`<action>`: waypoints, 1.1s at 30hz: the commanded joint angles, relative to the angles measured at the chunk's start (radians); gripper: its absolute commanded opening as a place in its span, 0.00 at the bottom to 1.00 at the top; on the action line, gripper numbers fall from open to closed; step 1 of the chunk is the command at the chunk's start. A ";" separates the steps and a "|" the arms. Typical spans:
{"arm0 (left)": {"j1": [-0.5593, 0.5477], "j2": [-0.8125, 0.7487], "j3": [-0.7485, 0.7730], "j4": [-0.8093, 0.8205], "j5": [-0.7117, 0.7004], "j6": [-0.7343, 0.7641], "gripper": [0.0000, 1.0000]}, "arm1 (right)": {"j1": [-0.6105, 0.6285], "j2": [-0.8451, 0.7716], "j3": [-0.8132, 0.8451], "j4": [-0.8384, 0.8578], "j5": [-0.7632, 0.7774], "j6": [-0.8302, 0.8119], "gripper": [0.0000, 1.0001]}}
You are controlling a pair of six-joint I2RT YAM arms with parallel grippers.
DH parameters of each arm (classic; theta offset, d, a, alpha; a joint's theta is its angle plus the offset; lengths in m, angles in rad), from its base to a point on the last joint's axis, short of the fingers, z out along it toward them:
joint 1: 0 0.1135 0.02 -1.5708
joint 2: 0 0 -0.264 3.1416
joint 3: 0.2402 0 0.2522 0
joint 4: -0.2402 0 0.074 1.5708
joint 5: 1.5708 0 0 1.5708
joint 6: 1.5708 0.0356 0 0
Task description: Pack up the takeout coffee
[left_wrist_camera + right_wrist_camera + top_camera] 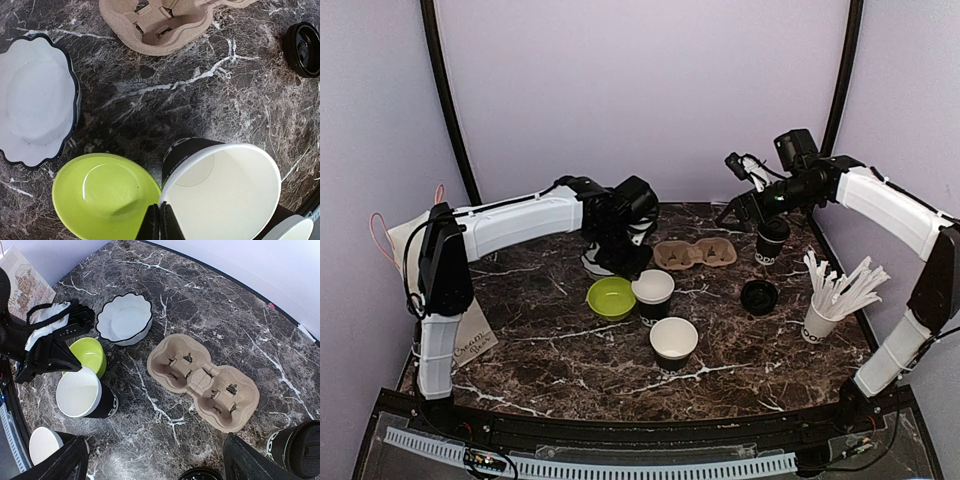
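Marble table (520,370) | right fingers (250,462) wide; takeout coffee (300,447) cut off at frame corner | left fingers (150,226) together, mostly cropped

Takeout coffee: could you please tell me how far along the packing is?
Done: the lid looks fitted on the takeout coffee. In hand: an empty paper cup, held by its rim in the left gripper; the right gripper is open, the takeout coffee just outside its fingers. Left: grasp it and seat it in the cardboard cup carrier, whose two pockets are empty.

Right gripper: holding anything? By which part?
Nothing. The right gripper is wide open above the table, and the takeout coffee stands beside it, not between its fingers.
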 commanded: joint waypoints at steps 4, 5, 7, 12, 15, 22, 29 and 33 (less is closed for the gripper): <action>0.015 -0.012 0.139 -0.051 -0.024 0.053 0.00 | 0.004 -0.059 -0.019 0.020 0.028 -0.015 0.95; 0.022 -0.015 0.171 -0.060 -0.029 0.060 0.00 | 0.004 -0.061 -0.019 0.019 0.032 -0.016 0.95; 0.055 -0.020 0.224 -0.077 -0.027 0.066 0.00 | 0.004 -0.065 -0.019 0.018 0.037 -0.017 0.95; 0.142 -0.035 0.337 -0.126 -0.058 0.084 0.00 | 0.004 -0.086 -0.046 0.029 0.049 -0.028 0.95; 0.229 -0.041 0.366 -0.137 -0.079 0.095 0.00 | 0.004 -0.092 -0.054 0.032 0.045 -0.038 0.95; 0.371 -0.040 0.328 -0.085 -0.112 0.096 0.00 | 0.005 -0.095 -0.036 0.001 0.044 -0.092 0.93; 0.485 -0.016 0.257 -0.019 -0.127 0.102 0.00 | 0.066 -0.115 -0.059 -0.108 0.123 -0.243 0.90; 0.517 0.030 0.258 -0.007 -0.137 0.100 0.00 | 0.140 -0.138 -0.131 -0.132 0.205 -0.305 0.88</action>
